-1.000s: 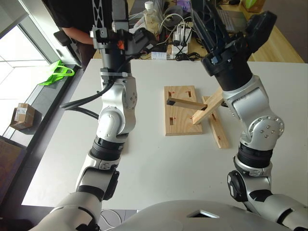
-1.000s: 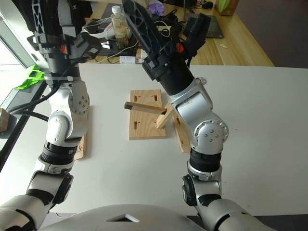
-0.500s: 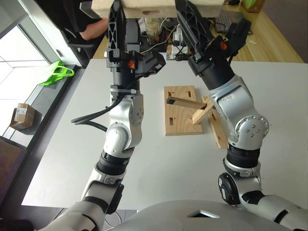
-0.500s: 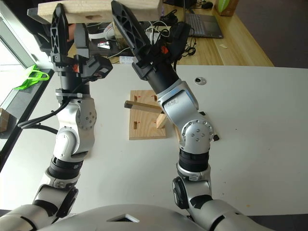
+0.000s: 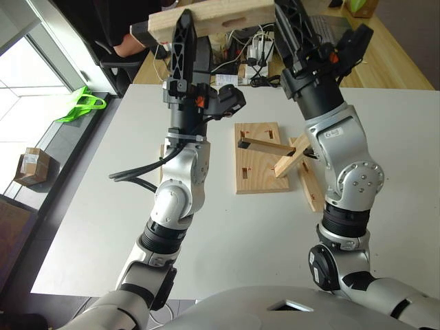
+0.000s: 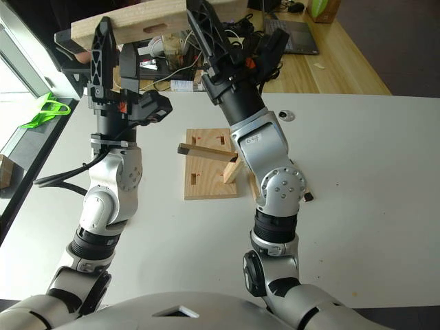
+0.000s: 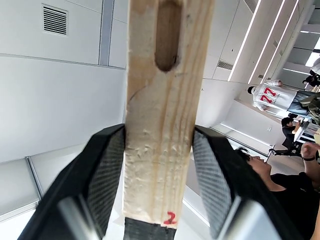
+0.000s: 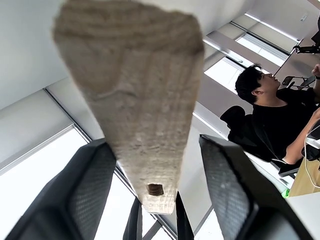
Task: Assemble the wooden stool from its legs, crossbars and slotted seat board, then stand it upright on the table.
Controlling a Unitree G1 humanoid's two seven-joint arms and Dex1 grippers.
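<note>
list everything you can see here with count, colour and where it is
wooden bar: 1, pale with a slot, held high above the table's far edge
seat board: 1, pale wood with slots, flat mid-table
crossbar: 1, pale with a dark end, over the seat board, meeting the leaning leg
leaning leg: 1, pale, tilted at the board's right edge
flat leg: 1, pale, on the table right of the board
wood piece: 1, pale, mostly hidden behind the left arm
table: 1, white
bag: 1, green, floor on the left
box: 1, brown, floor on the left
cables: several, black and white, desk behind
left gripper: black, clamped on one bar end
right gripper: black, at the other end
</note>
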